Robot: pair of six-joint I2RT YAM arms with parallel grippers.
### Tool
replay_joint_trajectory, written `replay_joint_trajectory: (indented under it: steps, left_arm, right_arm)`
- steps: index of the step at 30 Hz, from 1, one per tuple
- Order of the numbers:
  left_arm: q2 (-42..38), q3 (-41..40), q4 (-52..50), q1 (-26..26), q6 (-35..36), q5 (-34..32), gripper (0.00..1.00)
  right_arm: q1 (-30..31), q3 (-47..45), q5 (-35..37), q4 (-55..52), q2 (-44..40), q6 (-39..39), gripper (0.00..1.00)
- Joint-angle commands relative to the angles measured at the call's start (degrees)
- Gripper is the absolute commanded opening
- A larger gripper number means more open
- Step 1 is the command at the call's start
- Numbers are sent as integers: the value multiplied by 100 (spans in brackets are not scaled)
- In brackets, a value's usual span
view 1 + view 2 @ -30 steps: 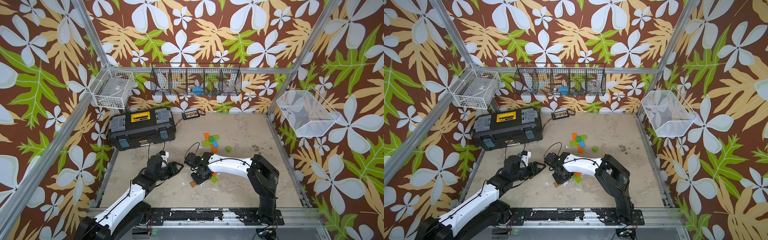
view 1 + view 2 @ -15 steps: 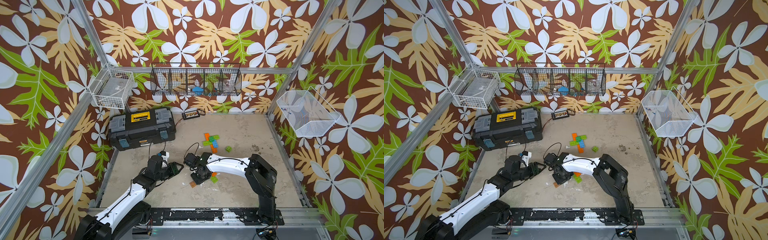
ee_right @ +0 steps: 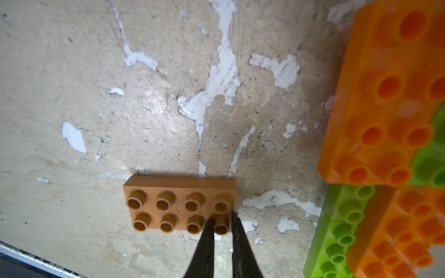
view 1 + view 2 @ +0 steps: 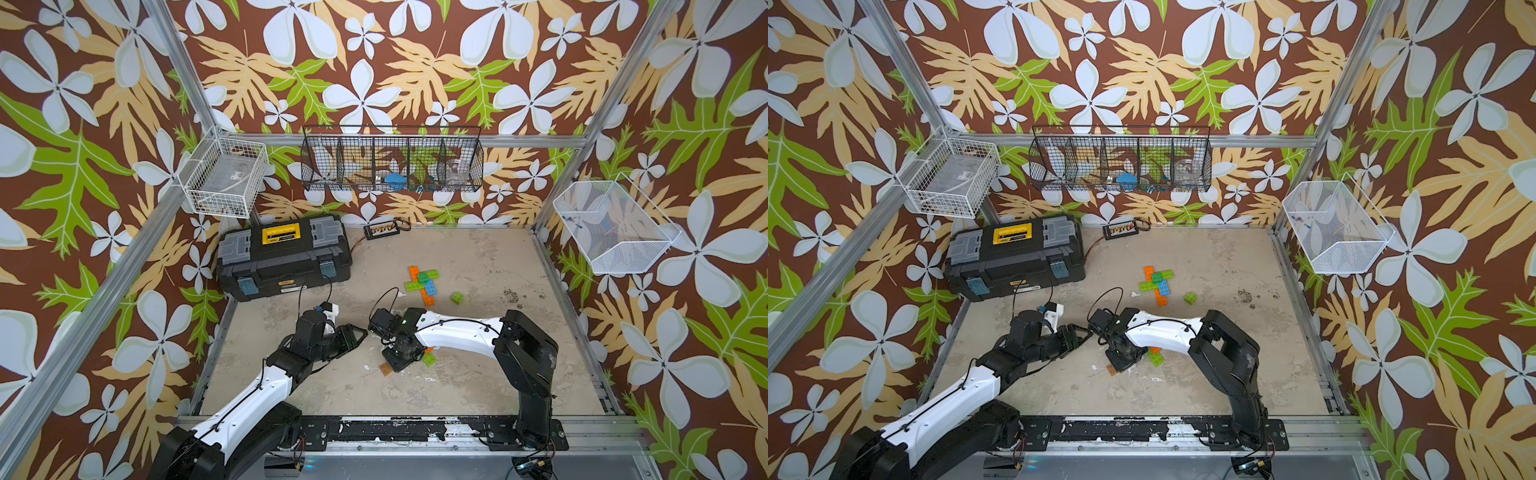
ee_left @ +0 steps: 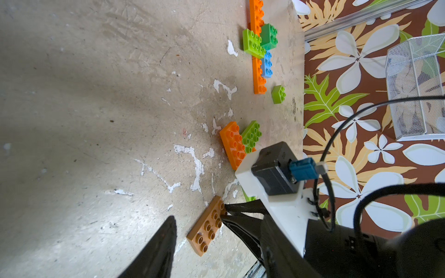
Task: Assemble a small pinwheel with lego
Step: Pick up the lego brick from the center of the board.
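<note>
Starting at the left, the left gripper (image 4: 354, 332) hovers low over the table (image 4: 332, 395) with no brick seen in it. Both of its fingers show in its own wrist view, and its jaws stand part open.

Just beside it, a brown plate (image 3: 179, 204), two studs by four, lies flat and studs up on the table. The right gripper (image 3: 221, 224) is down on it, with its jaws drawn together and pinching a single corner stud.

Near the plate on its far side, an orange brick (image 5: 232, 144) and a lime brick (image 5: 251, 134) touch each other. More lime and orange pieces are packed against them in the right wrist view.

Farther back stands the part-built cross of bricks (image 4: 423, 280) in orange, lime, green and blue. A small green brick (image 4: 457, 297) sits loose to its right.

Judgement: the step in hand is picking up the brown plate for the pinwheel.

Next move: lift slowly, since a one-stud corner grip may let the plate swing or slip. The plate must then clear the neighbouring bricks, line up over the cross's studs and be pressed home.
</note>
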Motion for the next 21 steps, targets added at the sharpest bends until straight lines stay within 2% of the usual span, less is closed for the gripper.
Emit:
replay_joint_trajectory:
  steps: [1,7,14,21]
  left_arm:
    - [-53,25,-27,11,103,3,58]
    - [35,42,-94,-13,256,0,58]
    - [531,277,-76,-620,357,-385,59]
    - [622,387,-11,-665,327,-476,59]
  right_arm:
    - [13,-16,-4,-330,6,-25,13]
    - [-34,-73,-4,-317,-233,-387,13]
    - [-468,-258,91,-364,-721,-911,12]
    - [-799,-140,239,-409,-630,-1392,12]
